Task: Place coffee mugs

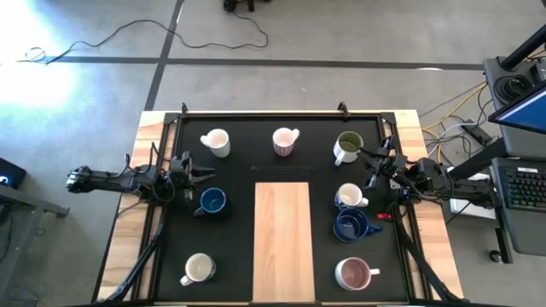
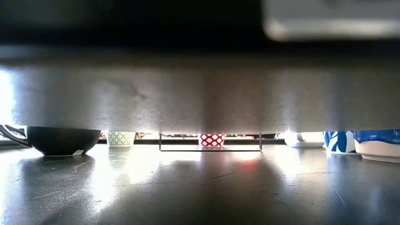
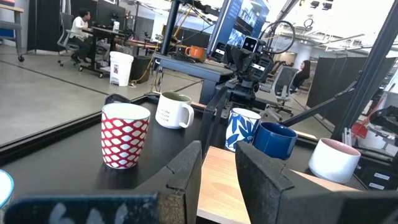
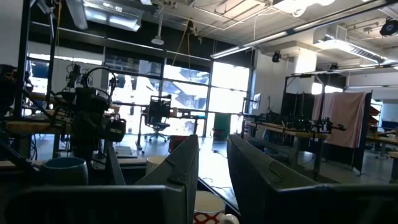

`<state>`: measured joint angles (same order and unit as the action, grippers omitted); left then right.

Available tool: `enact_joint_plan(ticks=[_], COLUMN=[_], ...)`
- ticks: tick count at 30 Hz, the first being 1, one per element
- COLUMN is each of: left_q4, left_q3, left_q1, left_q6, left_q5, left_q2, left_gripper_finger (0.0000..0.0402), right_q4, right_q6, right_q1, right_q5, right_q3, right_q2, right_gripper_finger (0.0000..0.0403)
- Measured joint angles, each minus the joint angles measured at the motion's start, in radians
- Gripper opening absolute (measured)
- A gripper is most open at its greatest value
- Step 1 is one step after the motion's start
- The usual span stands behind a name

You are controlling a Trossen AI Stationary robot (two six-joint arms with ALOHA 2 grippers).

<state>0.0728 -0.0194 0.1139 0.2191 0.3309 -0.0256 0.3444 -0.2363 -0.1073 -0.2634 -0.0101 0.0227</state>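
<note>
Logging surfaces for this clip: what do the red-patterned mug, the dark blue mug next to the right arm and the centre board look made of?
Red-patterned mug: likely glazed ceramic, with a smooth white rim and a printed red lattice.
Dark blue mug: probably glazed ceramic too, its solid blue side showing a soft sheen.
Centre board: looks like pale, unpainted wood, matte with faint lengthwise grain; could be laminate.

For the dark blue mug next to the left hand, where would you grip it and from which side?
Grip the dark blue mug by its rim wall, coming from above on the side facing the left hand. It stands upright with its mouth open upward, so one finger can go inside and one outside. Its handle sticks out on the left, but the rim is probably the safer hold.
</note>
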Motion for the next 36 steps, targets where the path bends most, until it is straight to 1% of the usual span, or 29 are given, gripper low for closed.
enact_joint_plan(ticks=[17,22,27,29,33,36], left_q4=[0.000,0.000,0.000,0.000,0.000,0.000], left_q3=[0.000,0.000,0.000,0.000,0.000,0.000], left_q1=[0.000,0.000,0.000,0.000,0.000,0.000], left_q6=[0.000,0.000,0.000,0.000,0.000,0.000], left_q5=[0.000,0.000,0.000,0.000,0.000,0.000], left_q2=[0.000,0.000,0.000,0.000,0.000,0.000], left_gripper_finger=[0.0082,0.0082,0.0082,0.0082,0.0082,0.0082], right_q4=[0.004,0.005,0.011,0.013,0.004,0.018], right_q6=[0.009,0.122,0.171,0.220,0.344,0.342], right_q1=[0.000,0.000,0.000,0.000,0.000,-0.002], right_q5=[0.000,0.001,-0.012,-0.042,-0.045,-0.052], right_q3=[0.000,0.000,0.000,0.000,0.000,0.000], right_q2=[0.000,0.000,0.000,0.000,0.000,0.000], right_gripper_finger=[0.0075,0.0075,0.0075,0.0075,0.0075,0.0075])
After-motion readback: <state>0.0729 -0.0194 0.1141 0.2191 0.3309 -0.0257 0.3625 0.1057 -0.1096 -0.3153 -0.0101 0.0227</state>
